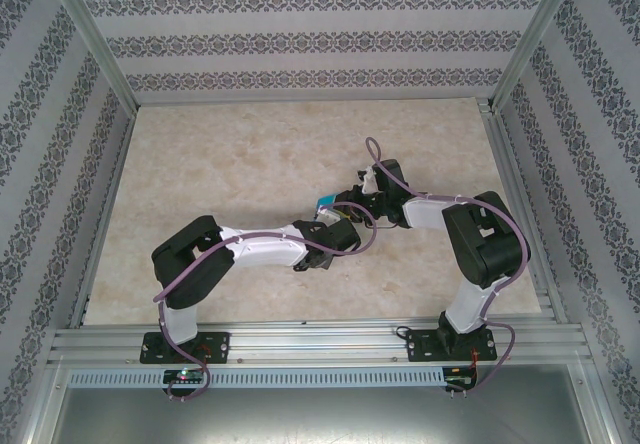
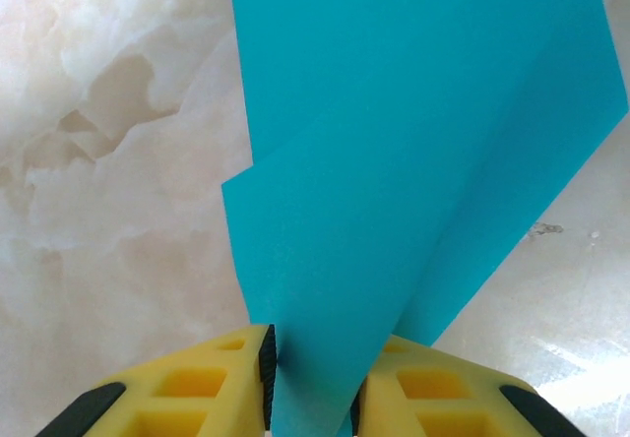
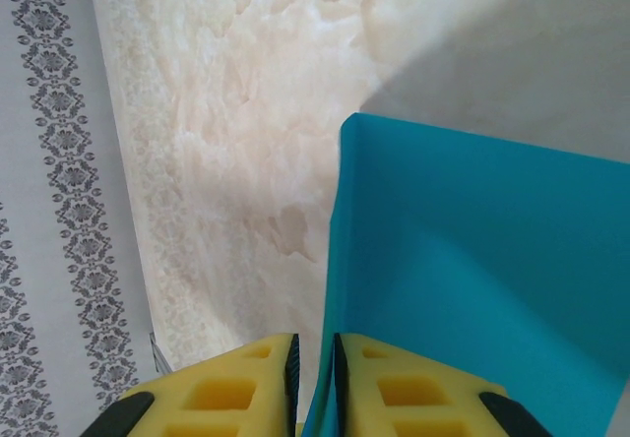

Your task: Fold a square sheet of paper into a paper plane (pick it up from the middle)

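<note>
Left claw (image 2: 313, 403) straddles creased paper (image 2: 394, 142), a mere sliver overhead

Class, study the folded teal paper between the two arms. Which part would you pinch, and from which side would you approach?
Probably the narrow end of the teal paper, where the folded layers converge and look stiffest. Come in edge-on from that end, one finger on each face; the broad flaps would likely flop.
</note>
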`<state>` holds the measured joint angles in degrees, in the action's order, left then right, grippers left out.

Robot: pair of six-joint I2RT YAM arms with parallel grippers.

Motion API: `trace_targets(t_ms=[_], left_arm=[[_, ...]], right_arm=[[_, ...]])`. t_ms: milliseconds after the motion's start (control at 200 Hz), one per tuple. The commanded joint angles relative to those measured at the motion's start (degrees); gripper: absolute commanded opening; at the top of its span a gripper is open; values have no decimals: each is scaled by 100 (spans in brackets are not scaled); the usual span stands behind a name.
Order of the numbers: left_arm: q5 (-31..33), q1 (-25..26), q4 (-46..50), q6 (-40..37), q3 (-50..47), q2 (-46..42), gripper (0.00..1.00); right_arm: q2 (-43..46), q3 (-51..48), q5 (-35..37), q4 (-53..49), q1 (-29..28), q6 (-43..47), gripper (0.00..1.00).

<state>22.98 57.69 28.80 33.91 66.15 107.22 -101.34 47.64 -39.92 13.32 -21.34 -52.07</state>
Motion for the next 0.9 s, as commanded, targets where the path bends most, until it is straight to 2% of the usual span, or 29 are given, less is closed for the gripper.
trace_targets(t_ms=[0,200,515,894], left_arm=[[40,5,-163,126,-89,115,27],[-129,-43,-272,37,-92,92,19],[-1156,-425,-886,223,-508,-141,15],[-3735,-1441,-2493,239,-1542,-851,15]], right_arm=[[251,-73,112,-133,95,171,20],[674,-303,311,-403,193,317,24],[1352,-733,519,-720,229,441,27],[1746,-1071,638,-812,-64,464,27]])
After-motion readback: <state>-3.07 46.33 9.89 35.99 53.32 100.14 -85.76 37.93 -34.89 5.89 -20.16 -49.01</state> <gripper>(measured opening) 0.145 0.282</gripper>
